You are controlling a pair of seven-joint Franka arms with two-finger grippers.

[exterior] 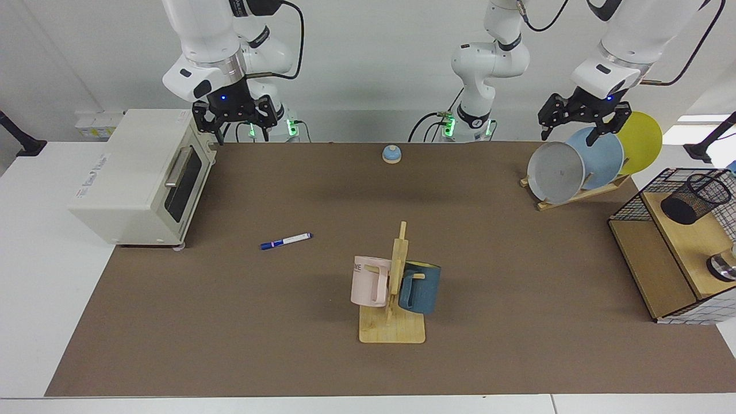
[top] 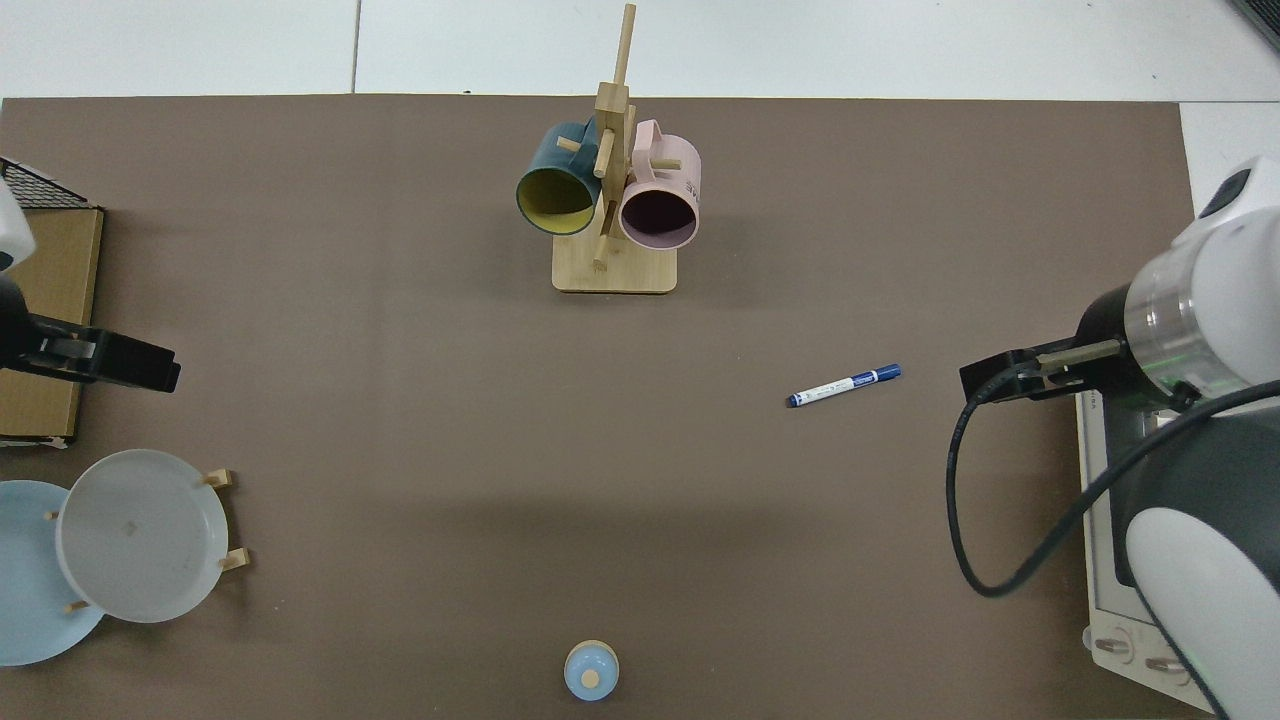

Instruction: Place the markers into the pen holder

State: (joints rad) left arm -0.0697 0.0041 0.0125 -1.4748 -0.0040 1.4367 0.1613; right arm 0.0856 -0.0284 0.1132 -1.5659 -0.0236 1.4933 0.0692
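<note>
1. The marker (exterior: 286, 241) lies flat on the mat (exterior: 230, 322), apart from everything else.
2. In the facing view, the oven (exterior: 141, 178) sits to the marker's left and the mug stand (exterior: 394, 299) to its right, nearer the camera.
3. Two mugs (exterior: 368, 282) hang on that stand, one on each side.
4. The pen holder (exterior: 696, 198) stands on a shelf (exterior: 687, 241) at the far right.
5. The plate rack (exterior: 581, 164) is behind the shelf.
6. The bell (exterior: 391, 153) sits at the back, in the middle.

White marker (exterior: 286, 241) with blue cap, black mesh pen holder (exterior: 696, 198), pink mug (exterior: 368, 282), dark blue mug (exterior: 420, 287), brown mat (exterior: 287, 322)
</note>
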